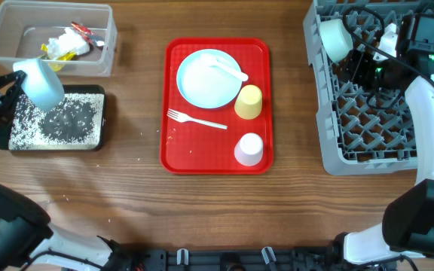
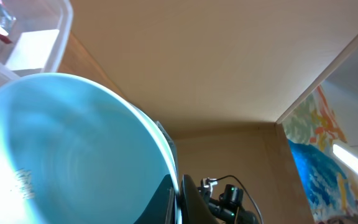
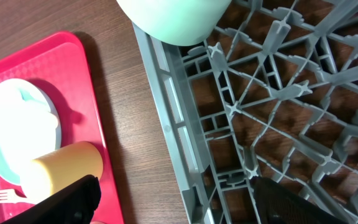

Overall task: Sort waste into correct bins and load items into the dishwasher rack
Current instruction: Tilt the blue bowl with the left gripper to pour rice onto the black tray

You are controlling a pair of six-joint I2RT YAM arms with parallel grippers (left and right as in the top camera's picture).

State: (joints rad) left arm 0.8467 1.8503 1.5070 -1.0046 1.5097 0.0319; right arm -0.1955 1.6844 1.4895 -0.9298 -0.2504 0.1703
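Note:
My left gripper (image 2: 178, 200) is shut on the rim of a light-blue bowl (image 1: 42, 83), which it holds tilted over the black tray (image 1: 21, 144) strewn with white rice grains (image 1: 59, 120). That bowl (image 2: 67, 149) fills the lower left of the left wrist view. Behind it, the clear tub (image 1: 6, 45) holds the wrappers and napkin (image 1: 68, 41). A second bowl (image 1: 336, 38) lies in the grey dishwasher rack's (image 1: 368, 120) far left corner. My right gripper (image 1: 364, 69) hangs open and empty over the rack's left edge (image 3: 185, 143), just short of this bowl (image 3: 173, 18).
The red tray (image 1: 172, 150) at centre carries the plate (image 1: 206, 79) with a spoon (image 1: 230, 69) on it, a fork (image 1: 194, 119), a yellow cup (image 1: 249, 102) standing upside down and a white cup (image 1: 249, 149). Bare wood lies between tray and rack.

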